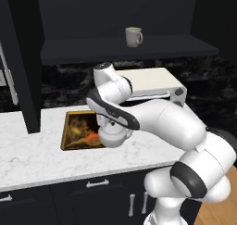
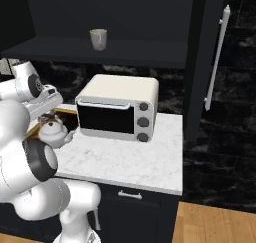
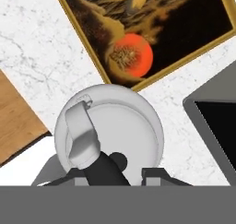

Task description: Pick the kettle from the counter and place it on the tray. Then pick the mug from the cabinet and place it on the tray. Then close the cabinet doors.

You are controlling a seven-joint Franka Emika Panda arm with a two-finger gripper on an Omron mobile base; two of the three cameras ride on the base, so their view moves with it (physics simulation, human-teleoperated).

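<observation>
The white-grey kettle (image 1: 113, 135) (image 2: 54, 133) (image 3: 110, 126) hangs just above the counter (image 1: 32, 150) at the tray's near right corner. My gripper (image 2: 50, 118) (image 3: 110, 168) comes down from above and is shut on the kettle's top handle. The dark tray (image 1: 76, 127) (image 3: 193, 20), gold-rimmed with an orange-red spot, lies flat on the marble just beyond the kettle. The off-white mug (image 1: 133, 36) (image 2: 98, 39) stands upright on the shelf of the black cabinet (image 1: 139, 48). Both cabinet doors (image 1: 23, 80) (image 2: 200, 62) are swung open.
A cream toaster oven (image 1: 152, 83) (image 2: 117, 109) (image 3: 216, 121) sits on the counter right of the tray, close to the kettle. The right door's silver bar handle (image 2: 217, 57) juts toward the room. Dark drawers (image 1: 97, 184) run below the counter edge.
</observation>
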